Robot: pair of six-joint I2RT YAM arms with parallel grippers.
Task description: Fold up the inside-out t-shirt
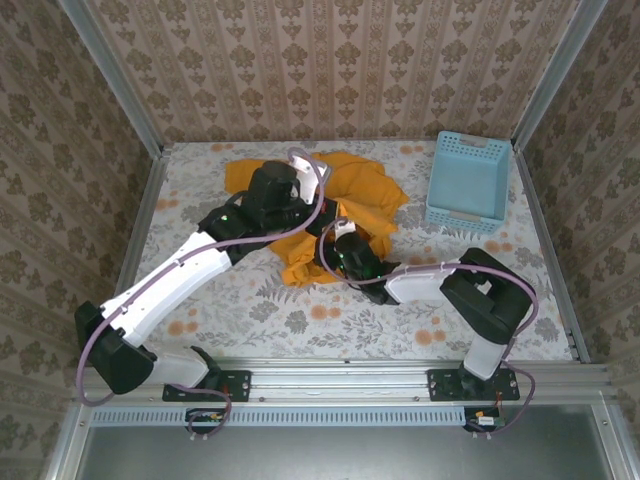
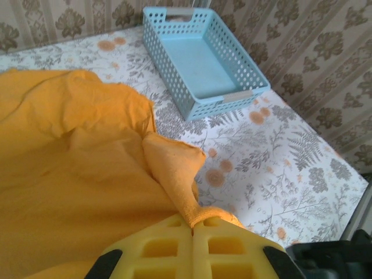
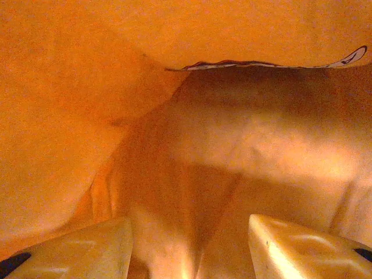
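The inside-out t-shirt lies crumpled, orange-yellow, at the middle back of the table. My left gripper is shut on a raised fold of the t-shirt, its yellow fingers pressed together with cloth pinched at the tips. In the top view the right arm reaches left into the shirt's near edge. My right gripper is open inside the t-shirt, with cloth all around and in front of it. Its fingers stand wide apart. A white strip with dark marks shows at a cloth edge above.
A light blue lattice basket stands empty at the back right, and its near wall lies ahead of the left gripper. The flowered table is bare in front of the shirt. Patterned walls close in the left, back and right sides.
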